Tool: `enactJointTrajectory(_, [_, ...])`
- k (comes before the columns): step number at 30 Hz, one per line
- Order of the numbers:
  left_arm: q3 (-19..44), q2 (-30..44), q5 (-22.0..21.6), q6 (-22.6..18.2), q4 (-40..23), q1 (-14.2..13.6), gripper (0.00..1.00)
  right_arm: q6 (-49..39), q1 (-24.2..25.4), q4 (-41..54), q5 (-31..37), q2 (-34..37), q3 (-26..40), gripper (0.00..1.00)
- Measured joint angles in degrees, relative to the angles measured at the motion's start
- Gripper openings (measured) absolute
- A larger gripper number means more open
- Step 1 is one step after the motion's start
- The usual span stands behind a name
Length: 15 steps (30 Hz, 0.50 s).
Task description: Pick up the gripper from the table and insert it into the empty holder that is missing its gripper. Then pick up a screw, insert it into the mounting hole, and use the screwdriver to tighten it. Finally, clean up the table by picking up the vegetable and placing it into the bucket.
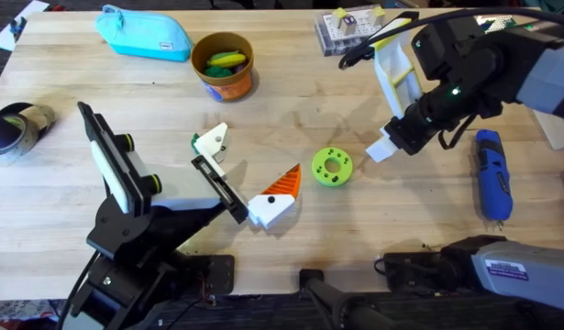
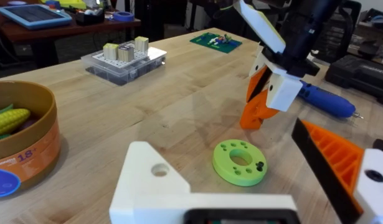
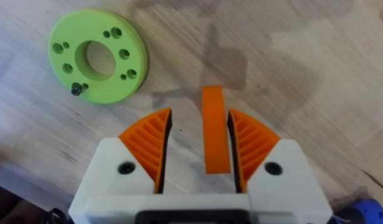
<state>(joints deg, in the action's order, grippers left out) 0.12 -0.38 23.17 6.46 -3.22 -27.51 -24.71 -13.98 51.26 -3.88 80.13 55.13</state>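
- Left end effector (image 2: 241, 186): fingers wide apart, holding nothing. One side carries an orange ribbed pad (image 2: 331, 162). The other is a bare white holder (image 2: 155, 186) with an open mounting hole, which we judge to be the seat awaiting its part.
- Green disc (image 3: 96, 59): flat on the desk (image 1: 291, 101), between the two end effectors. A small dark screw (image 3: 75, 91) stands in one of its holes, kept there, we judge, for easy picking.
- Right end effector (image 3: 199, 140): pads apart and pointed down at the desk just beside the disc. The orange gripper piece (image 3: 215, 127) stands between them, against one pad with a gap to the other. We cannot tell whether the piece rests on the desk or hangs clear.
- Screwdriver (image 1: 491, 174): bright blue, lying unused on the desk near the right arm, within reach for the tightening step.
- Bucket (image 1: 225, 69): upright, far side of the desk. We read "18" above its blue label (image 2: 1, 180); the rest is illegible. It holds a yellow corn cob (image 2: 7, 121) and something green.
- Light-blue pouch (image 1: 144, 34): beside the bucket, with no readable writing.
- Clear parts box (image 2: 122, 59): at the far edge of the desk, its labels too small to read.
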Motion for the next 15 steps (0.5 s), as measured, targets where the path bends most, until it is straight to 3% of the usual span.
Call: enactJointTrajectory(15, [0.20,0.37,-0.27,-0.02,0.11,0.00,0.991,0.00,0.00,0.10,-0.01,0.14,-0.02,0.544])
